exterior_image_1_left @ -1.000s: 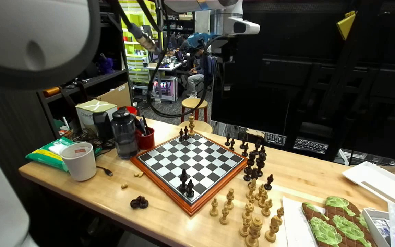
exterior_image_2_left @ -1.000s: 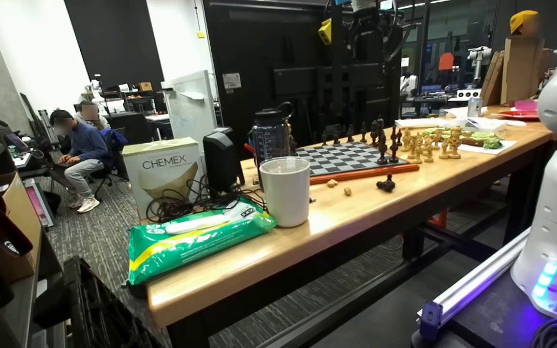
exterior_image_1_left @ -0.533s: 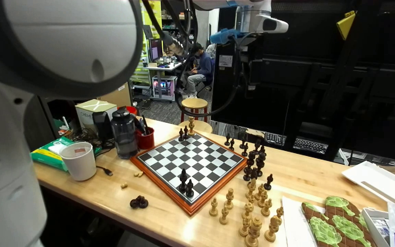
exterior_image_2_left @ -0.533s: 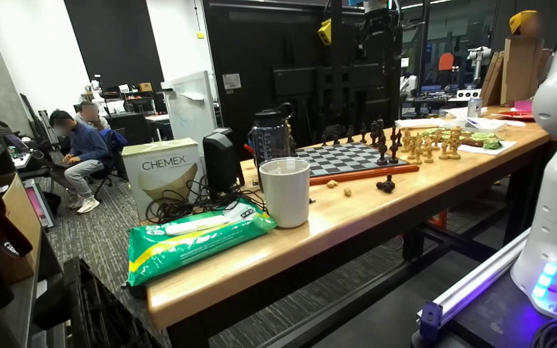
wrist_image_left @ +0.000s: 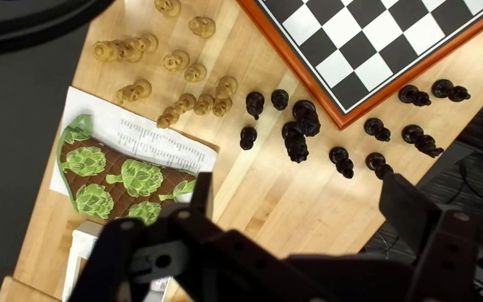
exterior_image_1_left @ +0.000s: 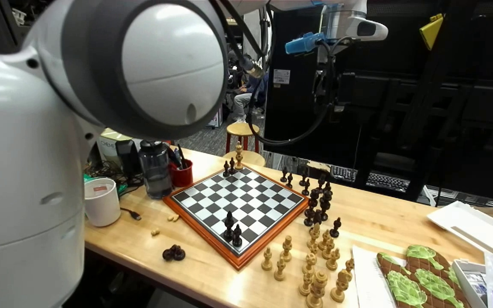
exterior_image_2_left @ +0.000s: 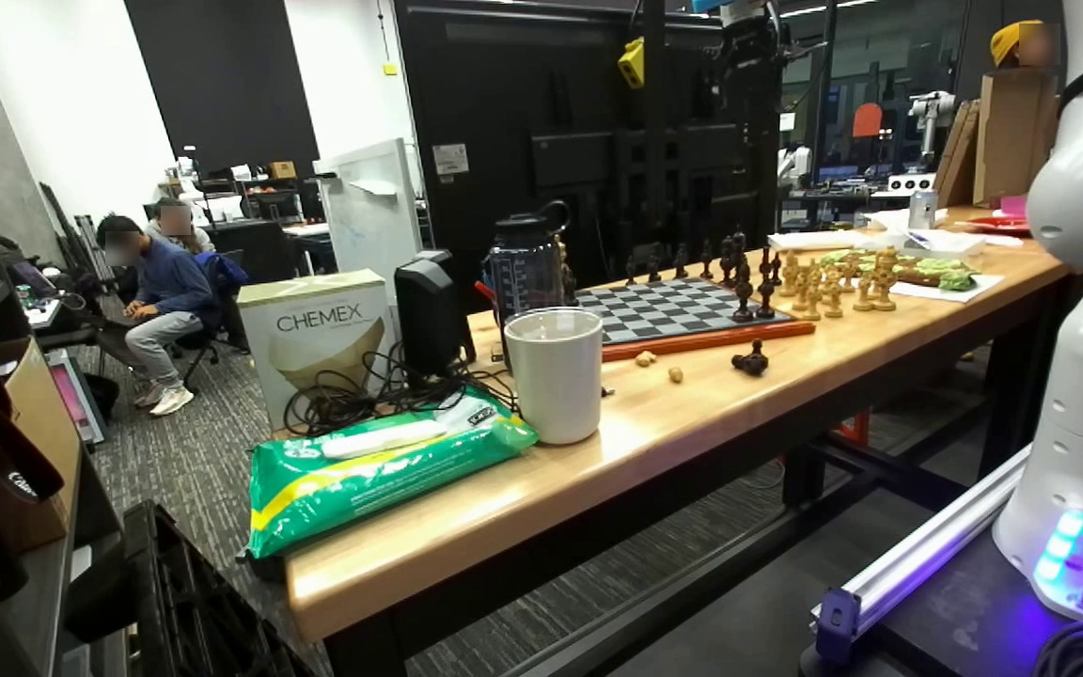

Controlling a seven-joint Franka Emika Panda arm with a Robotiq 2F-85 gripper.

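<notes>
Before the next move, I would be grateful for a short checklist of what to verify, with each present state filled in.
1. Jaws open and empty: ok; spread wide in the wrist view, nothing held.
2. Height above the dark chess pieces: ok; the jaws appear to hang well above them.
3. Room around those pieces: not ok; several stand crowded together.
4. Chessboard flat on the table: ok.
5. White cup upright: ok.
6. Small tan bits beside the chessboard identified: cannot tell; too small in view.
</notes>
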